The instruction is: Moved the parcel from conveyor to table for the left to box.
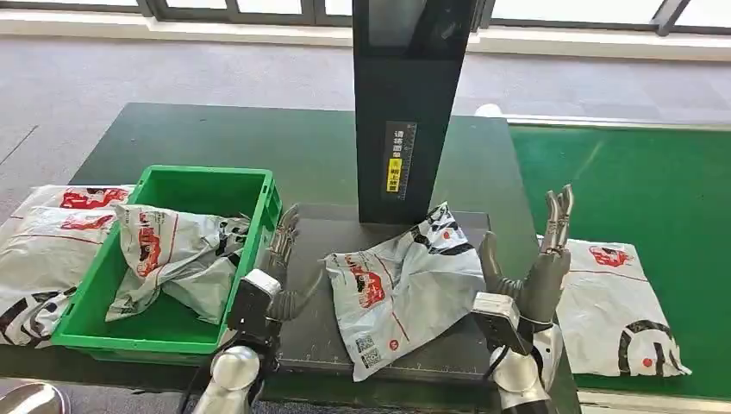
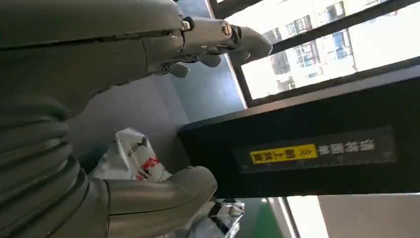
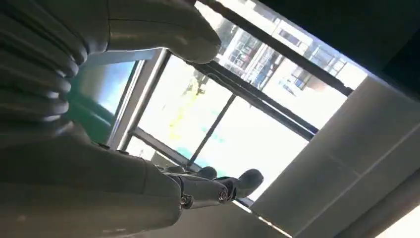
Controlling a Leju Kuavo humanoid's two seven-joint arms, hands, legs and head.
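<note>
Silver, rounded forearms lead up to each hand: the left hand (image 1: pixel 280 276) and right hand (image 1: pixel 534 272) both show grey ribbed wrist covers, thick grey thumbs, darker jointed fingers, black cables trailing below.

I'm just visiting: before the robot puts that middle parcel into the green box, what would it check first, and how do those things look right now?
1. Parcel lies on the dark table, between the hands: ok.
2. Left hand empty, fingers apart, beside the parcel: ok.
3. Right hand open and off the parcel: ok.
4. Green box has room: it holds one parcel, with bare floor showing: ok.
5. Black post stands behind the parcel, not between it and the box: ok.
6. Parcel's weight: cannot tell.
</note>
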